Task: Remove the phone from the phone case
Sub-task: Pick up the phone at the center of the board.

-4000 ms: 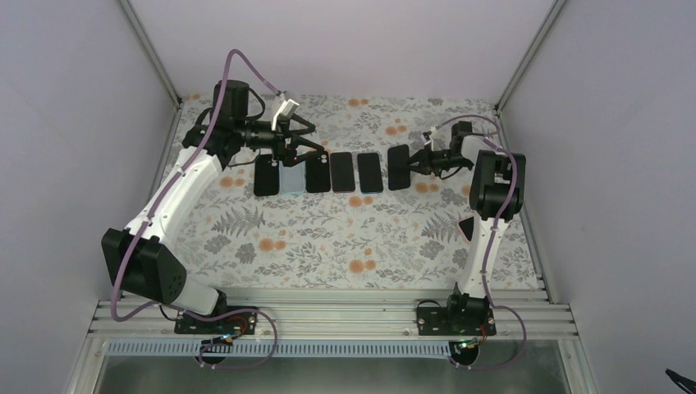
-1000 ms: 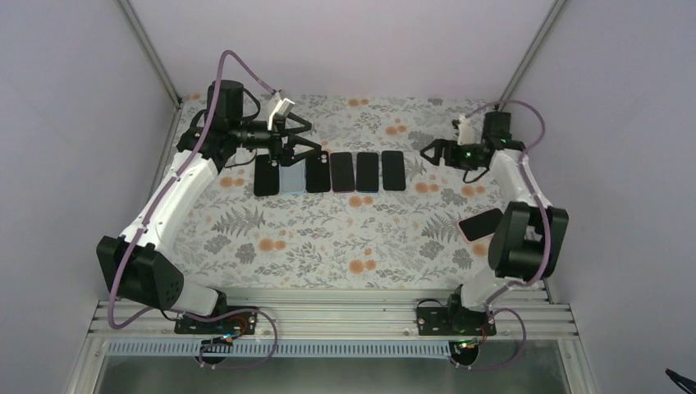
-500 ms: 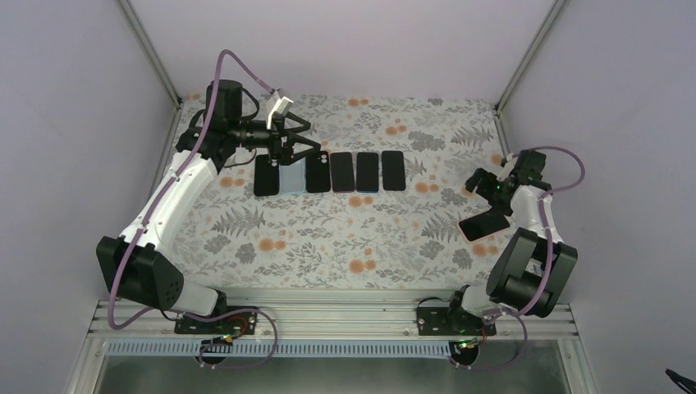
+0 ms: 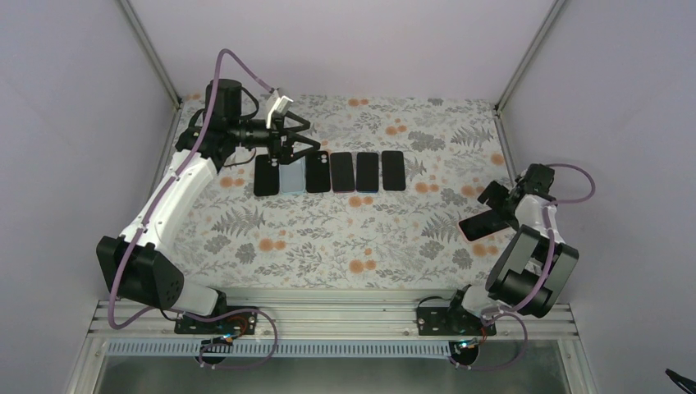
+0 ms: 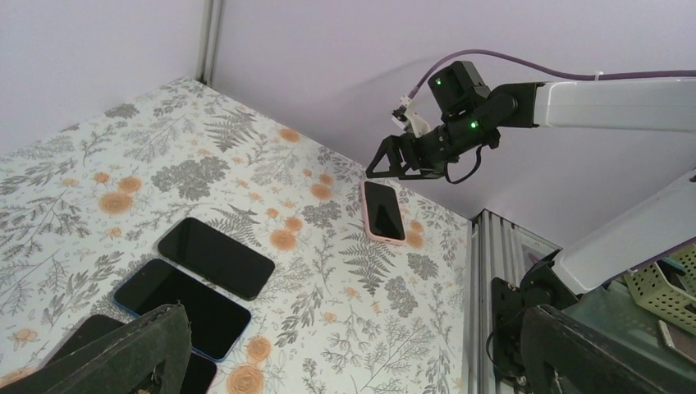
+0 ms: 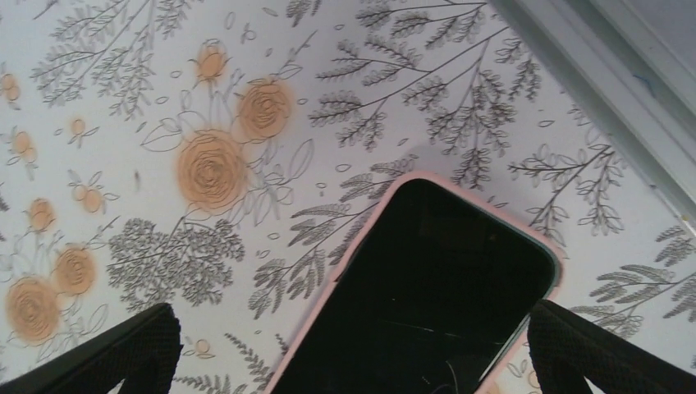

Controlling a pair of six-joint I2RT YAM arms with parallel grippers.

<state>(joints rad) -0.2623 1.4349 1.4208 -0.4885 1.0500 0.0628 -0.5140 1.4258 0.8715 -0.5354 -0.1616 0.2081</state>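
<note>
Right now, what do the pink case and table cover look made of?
Case: likely silicone or soft plastic; matte pink rim, rounded corners, no glare. Table cover: printed cloth or vinyl, flat matte floral pattern; cannot tell which.

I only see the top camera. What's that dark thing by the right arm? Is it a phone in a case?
Observer: Yes. The right wrist view shows a phone lying screen up inside a pink case.
Operator: Is the tool holding it?
Observer: No. In the left wrist view, the right tool hangs open above it and grips nothing.
</note>
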